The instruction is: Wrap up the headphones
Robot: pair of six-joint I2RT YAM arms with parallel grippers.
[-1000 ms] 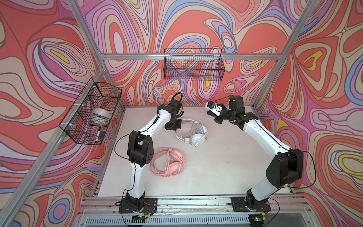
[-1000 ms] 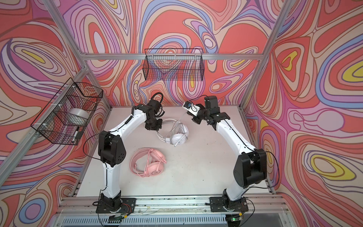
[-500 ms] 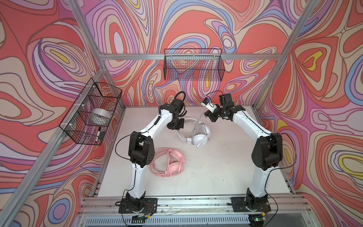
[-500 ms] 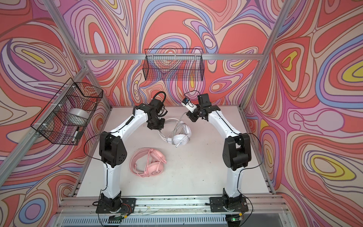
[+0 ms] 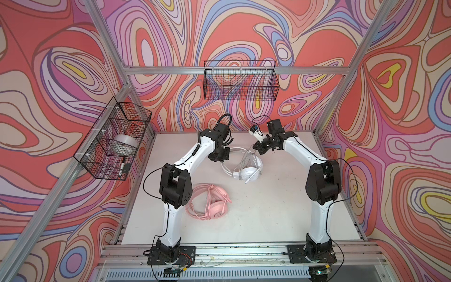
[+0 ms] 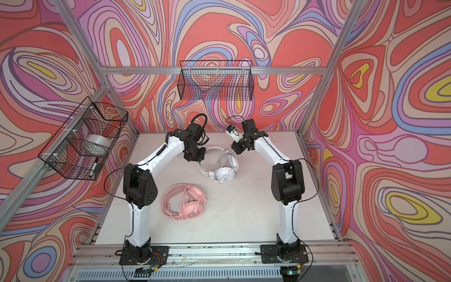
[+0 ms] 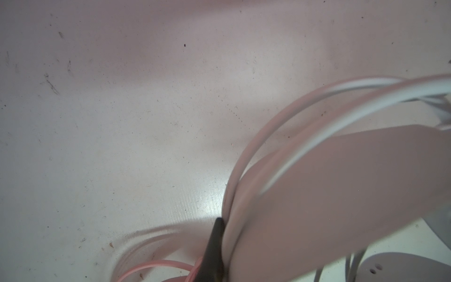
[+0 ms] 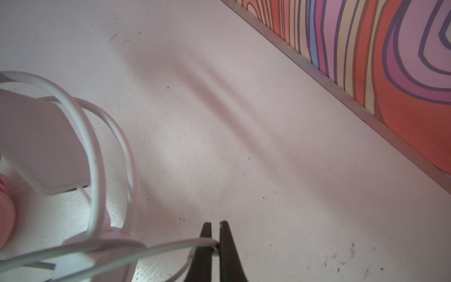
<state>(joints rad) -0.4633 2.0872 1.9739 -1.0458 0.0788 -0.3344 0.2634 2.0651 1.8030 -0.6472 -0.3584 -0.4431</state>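
The white headphones (image 5: 248, 171) (image 6: 225, 172) lie at the middle back of the table. My left gripper (image 5: 220, 157) (image 7: 227, 234) is shut on their headband (image 7: 317, 195), and only one black finger (image 7: 214, 244) shows. My right gripper (image 5: 258, 147) (image 8: 215, 234) hovers just behind the earcups, shut on the white cable (image 8: 170, 246). From there the cable runs in loops (image 8: 97, 156) over the headband. The pink headphones (image 5: 212, 202) (image 6: 186, 202) lie nearer the front with their cable coiled around them, untouched.
A black wire basket (image 5: 240, 84) hangs on the back wall. Another basket (image 5: 114, 139) on the left wall holds a white bowl and a marker (image 5: 121, 168). The back wall's metal edge (image 8: 341, 92) runs close to my right gripper.
My right gripper has moved down with the white cable, and its arm has folded up at the elbow. The left gripper has stayed on the headband.
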